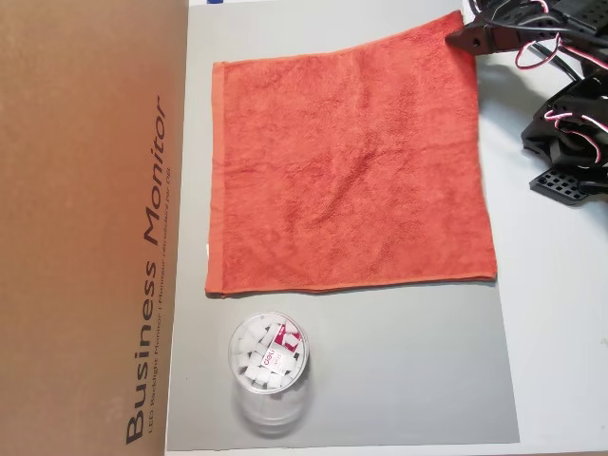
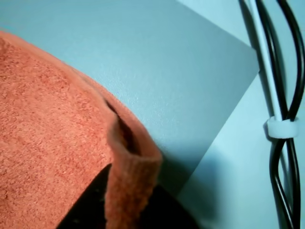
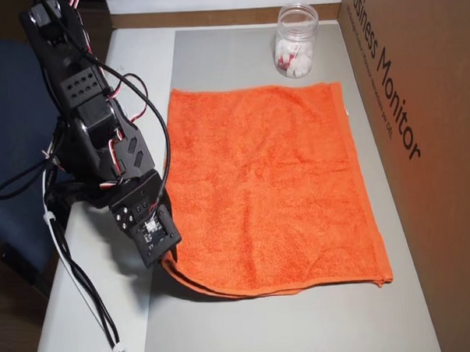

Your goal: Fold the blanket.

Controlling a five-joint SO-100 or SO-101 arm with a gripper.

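The blanket point(image 1: 351, 161) is an orange-red terry towel lying flat and spread out on a grey mat point(image 1: 380, 361), with a hemmed band along its left edge in that overhead view. My gripper point(image 1: 464, 36) sits at the towel's top right corner there. In the other overhead view the blanket point(image 3: 274, 182) shows its near left corner slightly lifted and curled under my gripper point(image 3: 167, 255). The wrist view shows the blanket point(image 2: 47, 143) with that corner bunched upright between the black jaws of my gripper point(image 2: 128, 205), which is shut on it.
A clear jar point(image 1: 269, 356) of white pieces stands on the mat just past the towel's far edge, also visible as the jar point(image 3: 295, 41). A tall cardboard box point(image 3: 420, 137) walls off one side. Black cables point(image 2: 281, 119) run along the white table beside the arm.
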